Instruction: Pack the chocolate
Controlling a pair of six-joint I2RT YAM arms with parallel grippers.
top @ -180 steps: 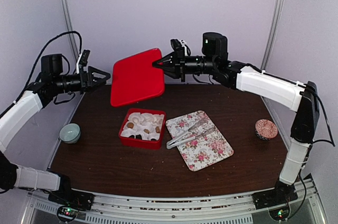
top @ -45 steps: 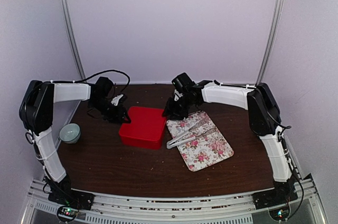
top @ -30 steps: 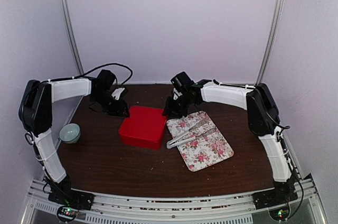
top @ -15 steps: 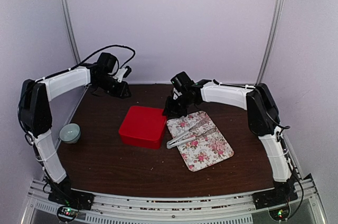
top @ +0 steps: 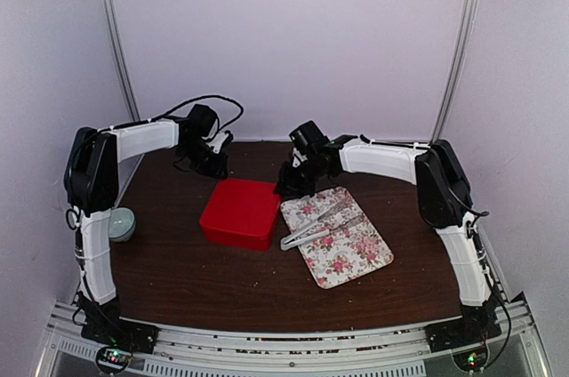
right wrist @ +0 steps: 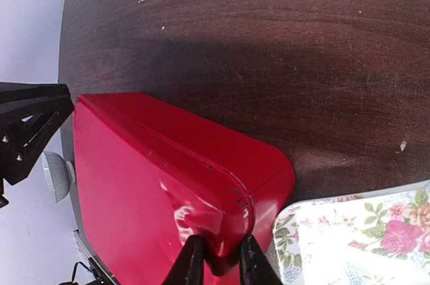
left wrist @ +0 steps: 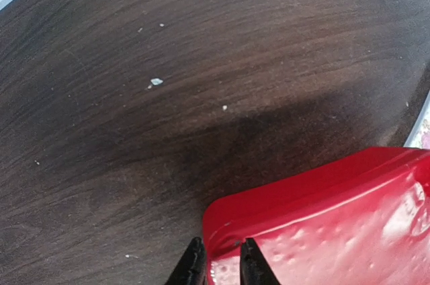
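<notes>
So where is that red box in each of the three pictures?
Top external: red box in the middle, left of the floral tray.
Left wrist: red box at bottom right.
Right wrist: red box at lower left, floral tray at bottom right.
Shared landmark: the dark wooden table under it.

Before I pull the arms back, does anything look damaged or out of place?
The red lid looks creased and dented near the corner by the right gripper. A few white crumbs lie scattered on the table. Nothing else stands out: the tongs rest on the flowered tray.
</notes>
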